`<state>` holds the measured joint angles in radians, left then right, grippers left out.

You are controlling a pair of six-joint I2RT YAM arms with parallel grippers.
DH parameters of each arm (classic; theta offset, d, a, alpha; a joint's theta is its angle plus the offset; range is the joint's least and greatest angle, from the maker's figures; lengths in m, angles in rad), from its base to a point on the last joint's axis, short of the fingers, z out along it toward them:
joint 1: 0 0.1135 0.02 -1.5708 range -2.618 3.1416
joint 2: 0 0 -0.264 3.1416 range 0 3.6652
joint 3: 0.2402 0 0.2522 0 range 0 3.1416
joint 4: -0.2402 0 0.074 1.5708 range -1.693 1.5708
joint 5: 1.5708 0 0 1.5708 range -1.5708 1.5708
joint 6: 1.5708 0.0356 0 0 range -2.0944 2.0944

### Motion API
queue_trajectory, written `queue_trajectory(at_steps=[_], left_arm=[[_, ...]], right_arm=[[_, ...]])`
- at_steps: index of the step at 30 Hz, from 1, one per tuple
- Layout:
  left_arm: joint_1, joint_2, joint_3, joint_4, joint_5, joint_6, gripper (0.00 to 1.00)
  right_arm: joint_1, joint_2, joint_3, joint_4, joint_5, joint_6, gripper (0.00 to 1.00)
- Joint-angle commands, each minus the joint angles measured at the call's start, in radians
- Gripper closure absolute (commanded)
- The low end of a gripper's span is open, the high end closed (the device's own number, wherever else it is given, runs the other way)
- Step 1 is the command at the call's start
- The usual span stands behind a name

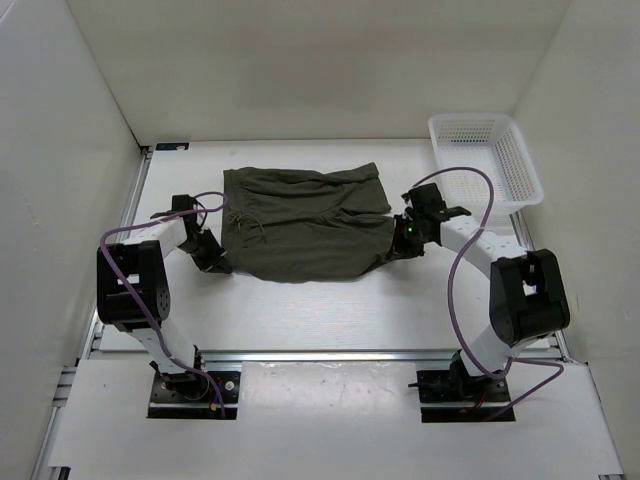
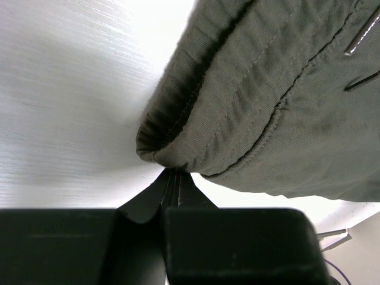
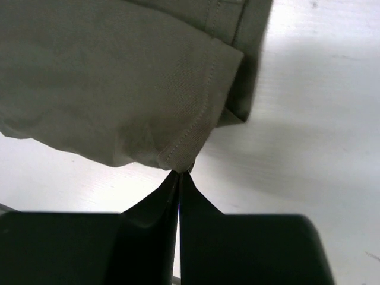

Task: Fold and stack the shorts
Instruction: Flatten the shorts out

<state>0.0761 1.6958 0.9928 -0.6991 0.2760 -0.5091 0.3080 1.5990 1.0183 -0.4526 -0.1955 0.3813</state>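
Observation:
The dark olive-green shorts point(image 1: 305, 220) lie spread across the middle of the table, waist to the left and legs to the right. My left gripper point(image 1: 215, 262) is at their near left corner. In the left wrist view it point(image 2: 172, 172) is shut on the gathered waistband corner of the shorts point(image 2: 261, 95). My right gripper point(image 1: 392, 247) is at the near right corner. In the right wrist view it point(image 3: 180, 173) is shut on the stitched hem corner of the shorts point(image 3: 119, 77). The thin drawstring point(image 1: 250, 222) lies on the cloth near the waist, its ends point(image 2: 361, 41) showing.
A white mesh basket point(image 1: 485, 160) stands at the back right of the table, close behind the right arm. White walls close off the left, right and far sides. The arms' bases and a metal rail point(image 1: 330, 355) run along the near edge.

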Motion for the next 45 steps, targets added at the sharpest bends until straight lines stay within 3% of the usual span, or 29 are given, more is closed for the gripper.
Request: queue_trajectory(at_steps=[1,15,20,25,26,30,31,34,39,45], left_arm=[[0.002,-0.047,0.027,-0.004,-0.018,0.011,0.90],[0.002,-0.038,0.037,-0.004,-0.037,0.011,0.90],[0.002,-0.048,0.037,-0.004,-0.037,0.011,0.90],[0.002,-0.048,0.037,-0.013,-0.026,0.011,0.90],[0.002,-0.048,0.037,-0.013,-0.017,0.020,0.88],[0.002,-0.120,0.046,-0.063,-0.038,0.020,0.25],[0.002,-0.143,0.046,-0.079,-0.052,0.020,0.00],[0.002,-0.229,0.079,-0.149,-0.109,0.020,0.00],[0.013,-0.298,0.018,-0.157,-0.094,-0.034,0.16],[0.013,-0.214,-0.048,-0.051,-0.024,-0.054,0.08]], right_arm=[[-0.004,-0.094,0.012,-0.032,0.036,-0.018,1.00],[-0.004,-0.238,0.080,-0.319,0.117,-0.108,1.00],[-0.004,-0.238,-0.021,-0.359,0.126,-0.075,1.00],[-0.004,-0.215,-0.018,-0.333,0.171,0.023,0.76],[-0.004,-0.215,-0.009,-0.333,0.180,0.039,0.76],[-0.004,-0.289,-0.047,-0.299,0.180,0.100,0.69],[-0.004,-0.330,-0.064,-0.285,0.171,0.123,0.68],[-0.004,-0.401,-0.150,-0.256,0.105,0.162,0.55],[-0.004,-0.465,-0.297,-0.120,-0.037,0.304,0.33],[-0.004,-0.476,-0.366,0.020,-0.056,0.427,0.33]])
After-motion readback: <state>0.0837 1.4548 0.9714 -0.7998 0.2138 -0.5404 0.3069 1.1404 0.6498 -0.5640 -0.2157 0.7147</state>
